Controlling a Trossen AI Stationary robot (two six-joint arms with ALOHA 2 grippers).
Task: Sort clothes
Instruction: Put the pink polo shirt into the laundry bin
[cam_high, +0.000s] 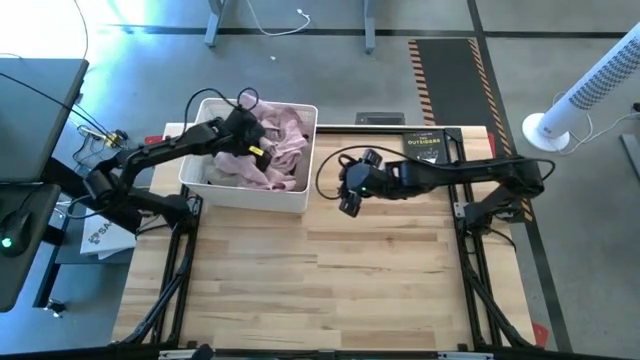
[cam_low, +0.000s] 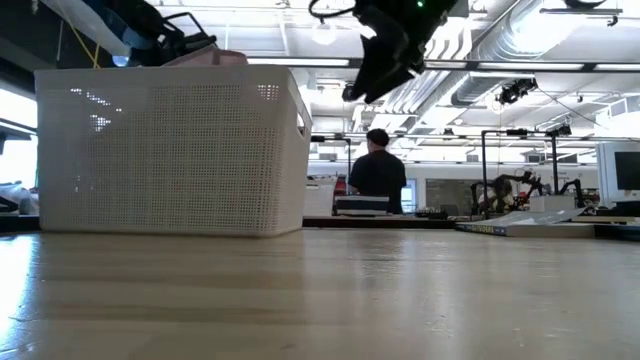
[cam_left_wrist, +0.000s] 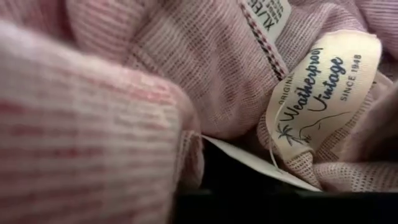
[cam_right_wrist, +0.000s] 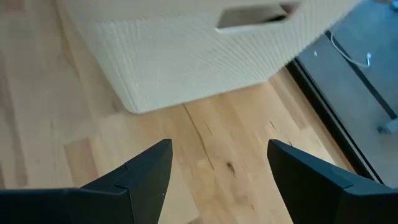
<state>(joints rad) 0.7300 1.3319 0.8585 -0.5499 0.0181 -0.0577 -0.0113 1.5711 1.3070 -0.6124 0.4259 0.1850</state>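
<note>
A heap of clothes, light pink (cam_high: 280, 140) uppermost, fills the white lattice-walled basket (cam_high: 240, 192) at the far left of the table (cam_high: 330, 290). The left gripper (cam_high: 243, 130) is sunk into that heap, its wrist camera pressed against pink striped fabric (cam_left_wrist: 186, 74) and a cream sewn-in label (cam_left_wrist: 323, 93); whether its jaws are parted or closed on cloth cannot be told, since they are out of sight under the folds.

The step in hand looks to be the first grasp: no garment lies outside the basket yet. The next move probably calls for a firm pinch on one layer only, then a lift high enough to clear the basket's wall without dragging the rest along.

Just beside the basket's right end, the right gripper (cam_high: 350, 195) hangs above bare wood, jaws wide and holding nothing, both dark fingers well clear of the basket's handle slot (cam_right_wrist: 252, 17). It sits close enough to crowd a garment swung out that way.

Farther right of the basket, at the table's back edge, lies a black paperback book (cam_high: 424, 146). Beyond the table, a person (cam_low: 377, 170) in the room faces away.
</note>
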